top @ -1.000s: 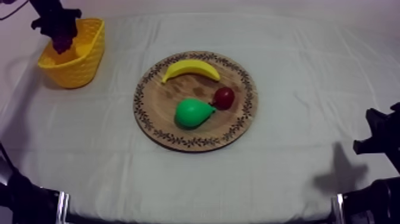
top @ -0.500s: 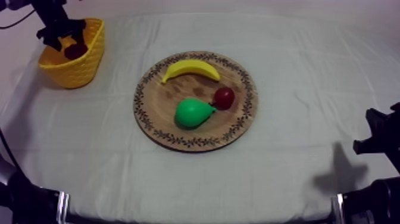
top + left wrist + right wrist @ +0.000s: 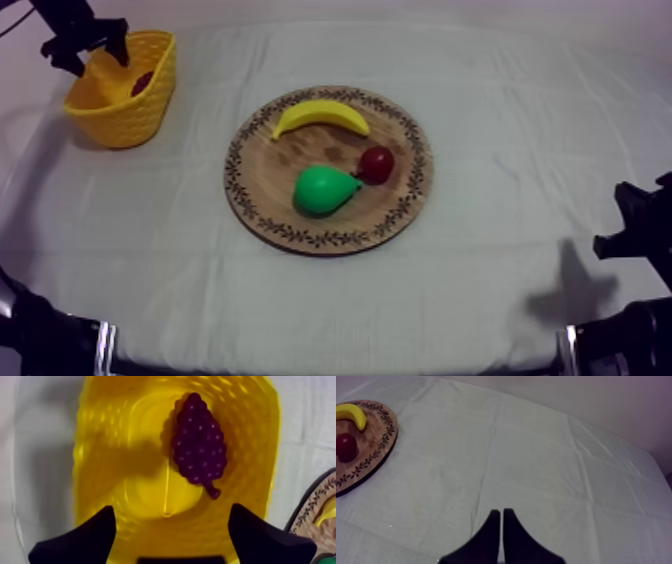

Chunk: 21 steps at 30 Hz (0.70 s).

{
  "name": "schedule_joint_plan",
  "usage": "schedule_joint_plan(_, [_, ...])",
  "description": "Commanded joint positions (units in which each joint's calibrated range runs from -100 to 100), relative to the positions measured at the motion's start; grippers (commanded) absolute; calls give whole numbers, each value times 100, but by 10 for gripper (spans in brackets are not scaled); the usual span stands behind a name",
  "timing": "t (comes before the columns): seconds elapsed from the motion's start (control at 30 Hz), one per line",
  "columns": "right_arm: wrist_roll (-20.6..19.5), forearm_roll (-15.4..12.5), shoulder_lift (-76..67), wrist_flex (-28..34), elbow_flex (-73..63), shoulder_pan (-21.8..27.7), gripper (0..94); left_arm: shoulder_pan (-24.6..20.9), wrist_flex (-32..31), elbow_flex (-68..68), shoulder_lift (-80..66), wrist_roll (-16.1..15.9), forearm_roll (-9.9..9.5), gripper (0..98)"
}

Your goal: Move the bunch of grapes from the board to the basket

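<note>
The purple bunch of grapes (image 3: 198,443) lies loose inside the yellow basket (image 3: 100,451), stem end toward me. My left gripper (image 3: 172,536) hangs above the basket, open, with its fingers (image 3: 80,541) wide apart and nothing between them. From above, that gripper (image 3: 85,40) is over the far left rim of the basket (image 3: 120,100), and a bit of the grapes (image 3: 143,82) shows inside. My right gripper (image 3: 501,526) is shut on nothing, low over the cloth at the right (image 3: 635,230).
The round wooden board (image 3: 400,215) lies mid-table with a banana (image 3: 320,115), a green pear (image 3: 325,190) and a small red fruit (image 3: 376,164) on it. Its edge (image 3: 312,511) shows beside the basket. Bare cloth lies between board and right arm.
My left gripper let go of the grapes, which dropped into the basket. It then opened wide and drew up and back toward the far left.
</note>
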Motion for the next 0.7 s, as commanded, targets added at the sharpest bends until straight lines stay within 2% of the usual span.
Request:
schedule_joint_plan(0.0, [0,0,0,0,-4,-1,3,-7,-30,223,-395,19,-13,803])
schedule_joint_plan(0.23, [0,0,0,0,-4,-1,3,-70,-445,1138,-1531,13,22,671])
schedule_joint_plan(0.67, [0,0,0,0,-4,-1,3,-123,-2073,3782,-4452,-430,67,233])
